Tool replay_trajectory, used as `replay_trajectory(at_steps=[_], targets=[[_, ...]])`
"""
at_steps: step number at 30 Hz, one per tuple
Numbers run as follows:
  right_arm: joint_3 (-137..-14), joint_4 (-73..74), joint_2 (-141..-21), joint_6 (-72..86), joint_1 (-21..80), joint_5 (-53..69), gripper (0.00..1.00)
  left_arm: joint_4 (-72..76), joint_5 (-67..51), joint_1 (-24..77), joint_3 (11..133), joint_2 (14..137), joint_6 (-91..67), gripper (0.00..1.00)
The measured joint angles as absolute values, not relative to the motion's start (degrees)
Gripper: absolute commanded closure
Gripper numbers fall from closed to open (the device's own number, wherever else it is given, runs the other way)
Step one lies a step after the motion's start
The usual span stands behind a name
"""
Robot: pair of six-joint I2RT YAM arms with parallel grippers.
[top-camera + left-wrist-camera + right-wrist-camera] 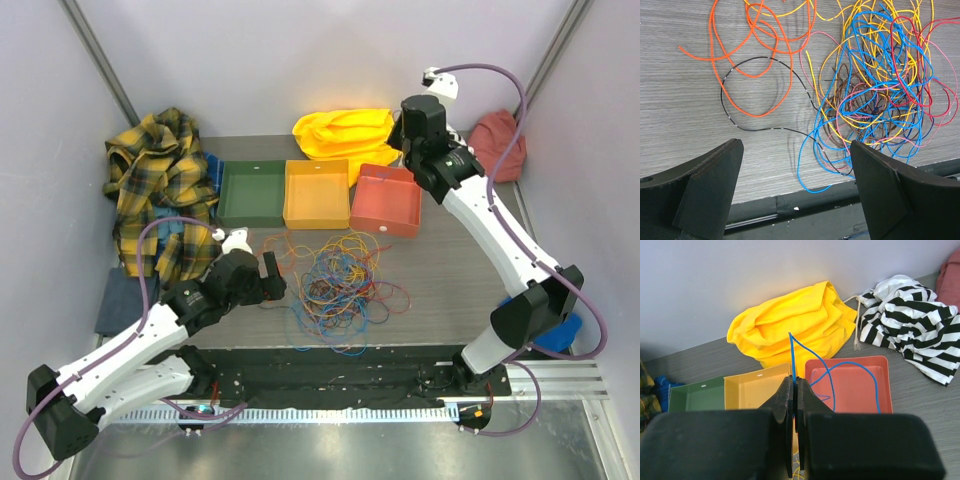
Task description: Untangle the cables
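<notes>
The right gripper (794, 382) hangs high above a shallow red plastic tray (846, 359) at the back of the table. Its 2 fingers are pressed together on 1 thin blue cable (791, 356). A sharp bend of this cable pokes up above the fingertips, and the rest loops down into the red tray. The hold is only at the very tips, so the thin wire may slip out. When it is let go, part of the loop may drape over the tray rim or into the yellow plastic tray (756, 390) beside it. The lower run of the cable is hidden behind the fingers.

The left gripper (796, 145) hovers low over the grey wood-grain table (685, 115) with its jaws spread wide and nothing between them. The main tangle of thin yellow, blue, red and brown cables (875, 95) lies ahead of it and to its right, near but not touching. A low blue loop of the tangle reaches almost between the fingers. Loose orange cables (758, 76) lie ahead and to the left. Closing here would likely catch several strands at once and tighten the knot. The tangle also sits close to the table's near edge, so a pull toward the arm may drag wires off it.
</notes>
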State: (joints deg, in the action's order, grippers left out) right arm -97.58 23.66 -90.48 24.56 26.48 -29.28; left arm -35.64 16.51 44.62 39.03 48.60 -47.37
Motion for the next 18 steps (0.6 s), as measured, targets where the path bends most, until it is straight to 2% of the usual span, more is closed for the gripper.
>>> replay_trajectory(at_steps=[8, 10, 11, 13, 14, 17, 18], targets=[[-91.20, 22.57, -90.28, 25.87, 23.68, -28.34, 0.99, -35.64, 16.51, 44.62, 39.03, 48.82, -47.62, 0.06], [-88.77, 21.58, -90.41, 26.09, 23.42, -27.64, 0.93, -35.64, 16.51, 44.62, 39.03, 49.06, -47.64, 0.06], [-87.44, 21.04, -90.65, 26.13, 23.33, -27.18, 0.74, -35.64, 16.49, 44.62, 39.03, 49.17, -47.64, 0.06], [-85.71, 20.38, -92.05, 26.44, 23.27, -25.30, 0.45, -35.64, 16.51, 44.62, 39.00, 49.28, -47.66, 0.06], [-85.52, 20.25, -93.36, 26.28, 23.22, -24.40, 0.24, -35.64, 16.51, 44.62, 39.00, 49.28, -47.66, 0.06], [-86.06, 19.42, -98.78, 25.80, 22.90, -21.52, 0.11, -35.75, 16.51, 44.62, 39.00, 49.28, -47.68, 0.06], [-86.41, 19.51, -100.79, 25.65, 22.85, -20.75, 0.10, -35.86, 16.53, 44.62, 39.00, 49.28, -47.68, 0.06]])
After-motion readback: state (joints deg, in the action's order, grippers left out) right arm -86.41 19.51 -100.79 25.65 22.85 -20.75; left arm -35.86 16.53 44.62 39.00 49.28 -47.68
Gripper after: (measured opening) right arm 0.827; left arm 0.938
